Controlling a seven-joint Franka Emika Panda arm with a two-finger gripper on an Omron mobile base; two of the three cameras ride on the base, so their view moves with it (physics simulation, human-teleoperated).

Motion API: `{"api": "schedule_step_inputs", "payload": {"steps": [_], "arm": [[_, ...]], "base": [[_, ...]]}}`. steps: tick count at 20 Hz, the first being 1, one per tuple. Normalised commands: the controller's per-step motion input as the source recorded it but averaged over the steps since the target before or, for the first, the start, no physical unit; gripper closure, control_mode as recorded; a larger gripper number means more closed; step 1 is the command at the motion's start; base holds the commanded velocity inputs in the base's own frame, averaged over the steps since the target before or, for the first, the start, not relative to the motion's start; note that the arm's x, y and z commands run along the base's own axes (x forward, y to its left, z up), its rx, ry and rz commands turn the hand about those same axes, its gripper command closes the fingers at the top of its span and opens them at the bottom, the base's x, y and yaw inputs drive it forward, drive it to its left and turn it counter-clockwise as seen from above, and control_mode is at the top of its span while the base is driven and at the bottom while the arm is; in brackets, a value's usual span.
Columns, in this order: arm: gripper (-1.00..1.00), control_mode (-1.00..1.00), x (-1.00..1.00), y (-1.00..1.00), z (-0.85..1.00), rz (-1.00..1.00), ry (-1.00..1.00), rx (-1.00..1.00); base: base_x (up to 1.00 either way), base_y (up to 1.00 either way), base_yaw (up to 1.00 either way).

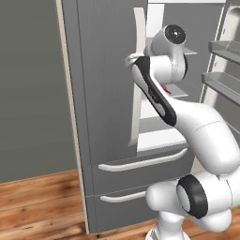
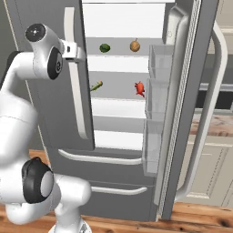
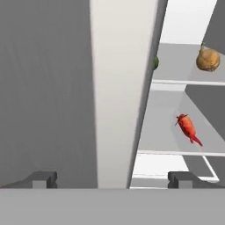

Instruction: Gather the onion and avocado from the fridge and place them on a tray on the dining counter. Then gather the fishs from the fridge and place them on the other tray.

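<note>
The grey fridge [image 2: 48,104] has its right door [image 2: 182,113] swung open and its left door [image 1: 103,93] shut. On an upper shelf sit the green avocado [image 2: 105,48] and the golden-brown onion [image 2: 134,46]. One shelf lower lies a red fish [image 2: 140,88]. In the hand view the onion [image 3: 208,60] and the fish [image 3: 187,128] are at the right, and the avocado [image 3: 155,62] peeks past the pale handle [image 3: 118,88]. My gripper [image 3: 114,179] is open, one fingertip on each side of that left-door handle [image 2: 75,91]. The trays and the dining counter are out of view.
A thin green-yellow thing [image 2: 96,85] lies on the fish's shelf, to the left. The open door carries clear bins [image 2: 157,100]. Two lower drawers [image 2: 104,159] are shut. Cream cabinets [image 2: 214,173] stand to the right. The floor [image 1: 37,201] is wood.
</note>
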Motion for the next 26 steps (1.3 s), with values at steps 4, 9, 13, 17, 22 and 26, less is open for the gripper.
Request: {"api": "schedule_step_inputs", "payload": {"steps": [4,9,13,17,22,26], "arm": [[-1.0,-1.0,0.46,0.04,0.0,0.01,0.02,0.0],[-1.0,-1.0,0.45,0.0,0.0,0.02,0.02,0.0],[-1.0,-1.0,0.45,0.0,0.0,0.03,0.02,0.0],[-1.0,-1.0,0.42,0.0,0.0,0.03,0.02,0.0],[1.0,-1.0,0.41,0.13,-0.04,0.02,0.02,0.0],[1.0,-1.0,0.15,0.15,-0.05,0.06,0.0,0.0]], "base": [[0.0,0.0,0.0],[0.0,0.0,0.0],[0.0,0.0,0.0],[0.0,0.0,0.0],[0.0,0.0,0.0],[0.0,0.0,0.0]]}}
